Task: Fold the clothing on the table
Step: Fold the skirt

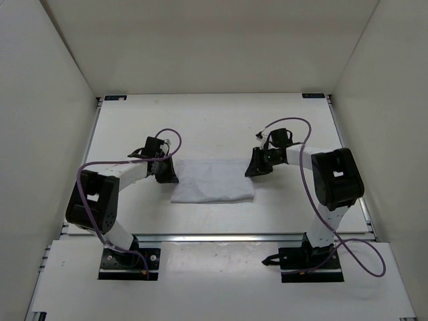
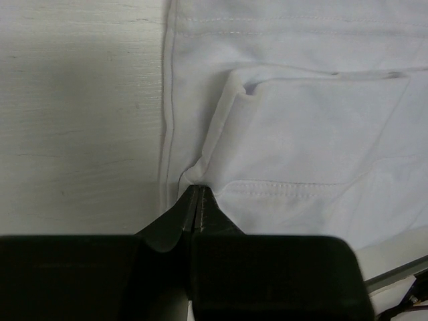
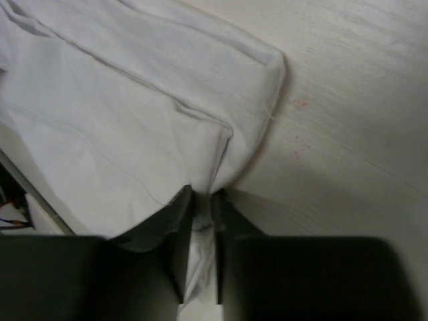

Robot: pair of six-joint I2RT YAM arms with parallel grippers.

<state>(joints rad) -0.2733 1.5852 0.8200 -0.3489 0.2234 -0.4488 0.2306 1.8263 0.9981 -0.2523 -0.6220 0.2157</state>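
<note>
As pincers seemingly nip it, clothing lies between.

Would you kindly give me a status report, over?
Left hand shut on the clothing. Right hand shut on it too. It lies on the table, nothing blocking.

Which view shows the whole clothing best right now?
Top external: the clothing shows nearly its whole outline there. The wrist views show only the folded edges pinched by the left gripper and right gripper.
</note>
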